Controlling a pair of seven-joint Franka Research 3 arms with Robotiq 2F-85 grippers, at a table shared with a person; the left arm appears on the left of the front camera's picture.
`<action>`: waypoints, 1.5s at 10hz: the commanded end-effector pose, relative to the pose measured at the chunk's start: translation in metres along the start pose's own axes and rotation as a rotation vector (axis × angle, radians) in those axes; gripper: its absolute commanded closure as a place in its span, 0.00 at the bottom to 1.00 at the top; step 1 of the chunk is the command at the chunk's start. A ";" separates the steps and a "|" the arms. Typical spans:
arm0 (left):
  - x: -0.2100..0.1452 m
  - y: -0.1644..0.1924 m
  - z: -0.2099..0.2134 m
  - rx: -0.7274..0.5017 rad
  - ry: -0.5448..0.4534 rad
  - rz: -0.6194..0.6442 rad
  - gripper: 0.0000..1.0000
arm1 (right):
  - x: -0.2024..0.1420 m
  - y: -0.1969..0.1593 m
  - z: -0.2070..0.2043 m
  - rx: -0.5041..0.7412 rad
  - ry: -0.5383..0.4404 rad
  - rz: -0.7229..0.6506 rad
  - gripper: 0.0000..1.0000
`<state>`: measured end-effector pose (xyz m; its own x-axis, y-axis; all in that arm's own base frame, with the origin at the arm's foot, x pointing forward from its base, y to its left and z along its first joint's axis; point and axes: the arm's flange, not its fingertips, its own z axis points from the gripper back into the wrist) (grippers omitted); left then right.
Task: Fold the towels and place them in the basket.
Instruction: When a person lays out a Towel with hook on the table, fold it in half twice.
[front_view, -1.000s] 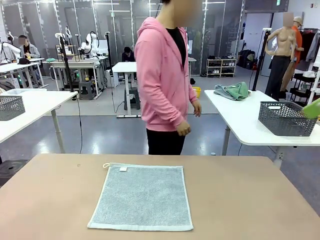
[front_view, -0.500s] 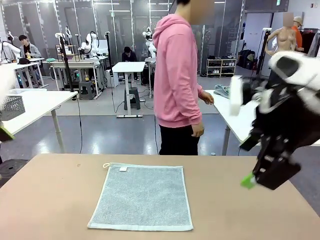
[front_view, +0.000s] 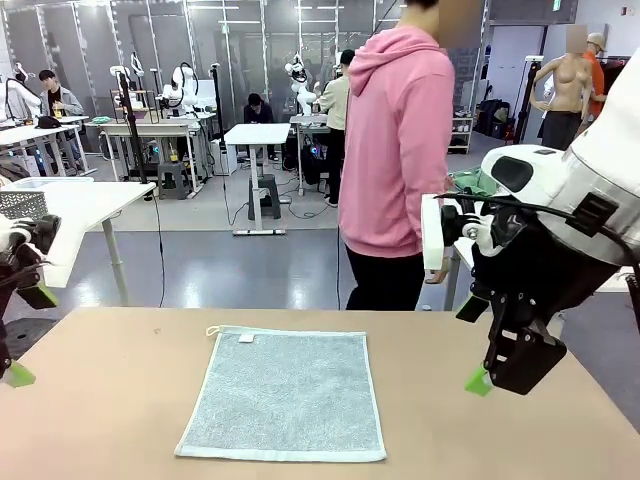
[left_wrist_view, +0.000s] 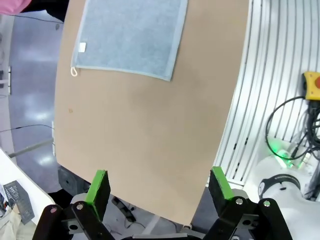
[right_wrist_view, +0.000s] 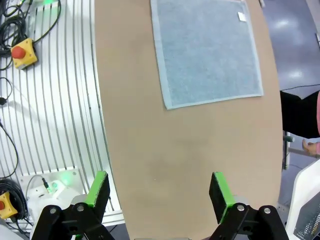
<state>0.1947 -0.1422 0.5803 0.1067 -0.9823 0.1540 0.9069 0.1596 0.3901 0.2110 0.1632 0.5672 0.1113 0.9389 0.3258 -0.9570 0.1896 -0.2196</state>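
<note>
Towel (front_view: 283, 393) lies flat, unfolded, mid-surface (front_view: 470, 440), loop + label corner at far left, toward person (front_view: 400, 150); laid out square, prob. so both arms can take the near corners; no fold begun; left fingers (left_wrist_view: 98, 186) spread wide, empty, up at surface's left edge; right fingers (right_wrist_view: 218, 187) also spread, empty, above right side, well apart from towel; room: bare surface both sides of towel + narrow strip at far hem, so low approach there needs care w/ the edge; person stands beyond far edge, side-on, clear of towel.
</note>
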 end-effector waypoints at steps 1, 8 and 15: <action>0.003 -0.002 0.000 -0.007 -0.012 0.001 0.00 | 0.003 0.003 -0.002 0.014 -0.006 0.010 0.00; 0.016 -0.006 -0.085 -0.155 -0.008 -0.076 0.00 | 0.015 0.009 -0.099 0.130 0.097 0.092 0.00; 0.025 -0.014 -0.211 -0.263 -0.038 -0.103 0.00 | 0.009 0.001 -0.202 0.235 0.118 0.137 0.00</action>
<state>0.3016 -0.2197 0.4428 0.0230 -0.9910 0.1320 0.9874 0.0432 0.1521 0.2830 0.2497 0.4220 0.0276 0.9841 0.1756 -0.9991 0.0328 -0.0268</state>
